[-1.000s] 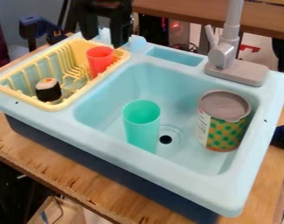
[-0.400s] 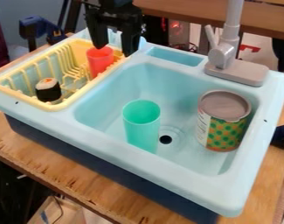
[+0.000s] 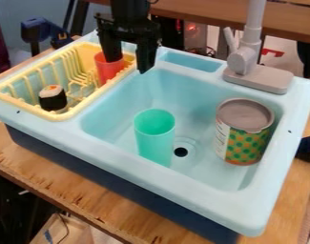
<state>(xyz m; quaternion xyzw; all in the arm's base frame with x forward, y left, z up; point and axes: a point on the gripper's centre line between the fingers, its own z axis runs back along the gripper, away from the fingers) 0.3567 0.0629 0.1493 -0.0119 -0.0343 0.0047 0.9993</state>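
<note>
We count two cups, one red (image 3: 109,74) and one green (image 3: 154,140), one can (image 3: 244,115), one sushi roll (image 3: 52,98) and one yellow rack (image 3: 87,100). The red cup stands in the rack at the upper left of the frame, with the roll at the rack's near end. In the light blue sink (image 3: 118,160) we see the green cup near the middle of the frame and the can to its right, beside a single drain hole (image 3: 180,152).

The black gripper (image 3: 128,66) hangs at the upper left with its fingers well apart; one tip overlaps the red cup's mouth, the other is to the cup's right. We see nothing clamped between them, though we cannot tell whether that first finger touches the cup.

The finger hides part of the red cup's rim, and the top edge cuts off the arm and the grey faucet (image 3: 243,59).

The sink rests on a worn wooden table (image 3: 55,186); a blue clamp (image 3: 36,28) shows behind, at the upper left.
</note>
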